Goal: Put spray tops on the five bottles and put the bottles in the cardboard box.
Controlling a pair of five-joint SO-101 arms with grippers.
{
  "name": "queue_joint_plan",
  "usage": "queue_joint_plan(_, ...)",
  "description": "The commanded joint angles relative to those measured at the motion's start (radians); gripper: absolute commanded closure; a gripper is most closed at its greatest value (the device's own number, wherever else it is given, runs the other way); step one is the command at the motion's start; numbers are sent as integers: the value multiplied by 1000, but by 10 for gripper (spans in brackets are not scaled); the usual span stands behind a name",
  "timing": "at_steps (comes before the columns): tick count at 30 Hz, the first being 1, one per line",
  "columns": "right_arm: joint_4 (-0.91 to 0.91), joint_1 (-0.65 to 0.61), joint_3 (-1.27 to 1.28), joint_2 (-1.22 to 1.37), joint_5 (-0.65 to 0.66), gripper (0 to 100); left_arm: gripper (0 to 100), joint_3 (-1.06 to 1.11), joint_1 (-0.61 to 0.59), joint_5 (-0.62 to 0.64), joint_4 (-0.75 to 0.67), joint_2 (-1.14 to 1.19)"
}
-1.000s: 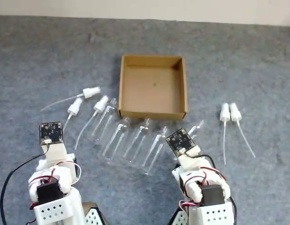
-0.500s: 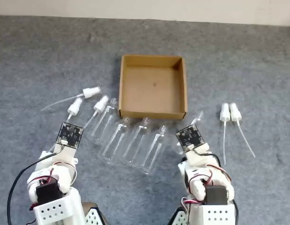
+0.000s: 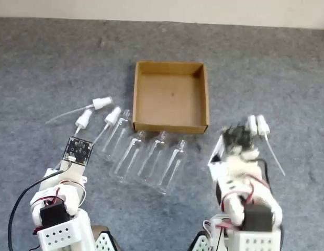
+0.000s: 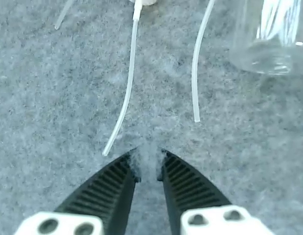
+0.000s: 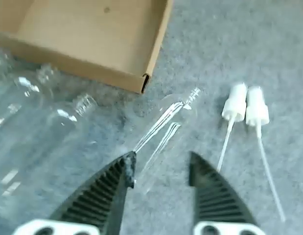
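1. My right gripper (image 5: 158, 166) had swung right and farther out within the last second. It sat over the fifth bottle (image 5: 166, 122), jaws half open, gripping nothing. I judged it set to pick that bottle up first.
2. My left gripper (image 4: 149, 164) had advanced, then held. Its jaws were parted by a narrow slit and empty, above carpet (image 4: 43, 98) near two dip tubes (image 4: 124, 98).
3. Five bottles (image 3: 153, 158), all uncapped and lying down: four in a row just near of the box, the fifth to their right.
4. Five spray tops (image 3: 101, 103): three at left, two at right.
5. One box (image 3: 171, 127), empty, far centre.
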Motion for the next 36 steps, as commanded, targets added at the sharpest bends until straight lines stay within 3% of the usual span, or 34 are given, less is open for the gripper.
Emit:
queue_joint_plan(1, 5, 5, -237, 384, -109, 799, 986, 19, -10, -8, -18, -7)
queue_joint_plan(7, 5, 4, -492, 915, -230, 796, 986, 19, -10, -9, -6, -7)
queue_joint_plan(12, 4, -18, -604, 1150, -275, 796, 986, 19, -10, -9, -6, -7)
queue_joint_plan(17, 2, -90, -621, 1233, -279, 796, 986, 19, -10, -9, -6, -7)
queue_joint_plan(24, -82, -74, -613, 1314, -313, 803, 986, 19, -10, -9, -6, -7)
queue_joint_plan(26, -88, -70, -605, 1333, -307, 844, 986, 19, -10, -9, -6, -7)
queue_joint_plan(31, -73, -68, -611, 1348, -206, 998, 986, 19, -10, -9, -5, -7)
queue_joint_plan(36, 82, 21, -679, 1242, -89, 994, 986, 19, -10, -9, -5, -7)
